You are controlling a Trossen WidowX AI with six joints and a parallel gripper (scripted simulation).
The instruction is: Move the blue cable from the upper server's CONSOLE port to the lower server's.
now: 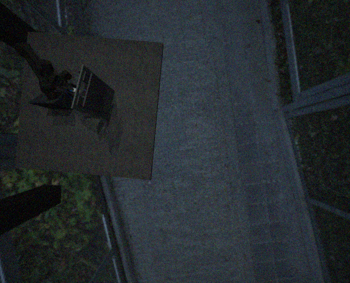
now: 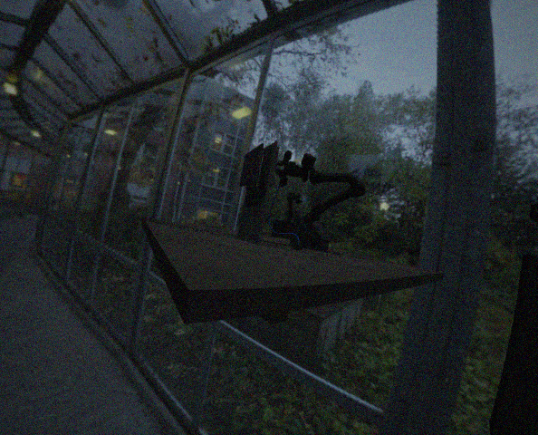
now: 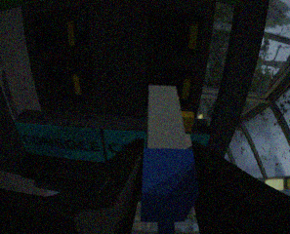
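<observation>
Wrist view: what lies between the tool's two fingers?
The blue-and-white plug lies between the tool's fingers, blue part nearest the camera; the wrist view shows it.

Matt, brown counter (image 1: 132, 109) (image 2: 260, 266), smooth-looking.
The plug (image 3: 169, 182) looks like plastic: blue body, pale tip, both flat and matt, without shine.

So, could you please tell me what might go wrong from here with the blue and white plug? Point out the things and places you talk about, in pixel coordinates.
The black two-fingered tool (image 1: 66, 91) (image 2: 281, 172) (image 3: 166, 148) is shut on the blue and white plug (image 3: 169, 166), whose white end reaches towards the dark server front, so a small sideways error could jam it. The teal label strip (image 3: 62, 142) sits close by, partly covered by a finger, which might scrape it.
</observation>
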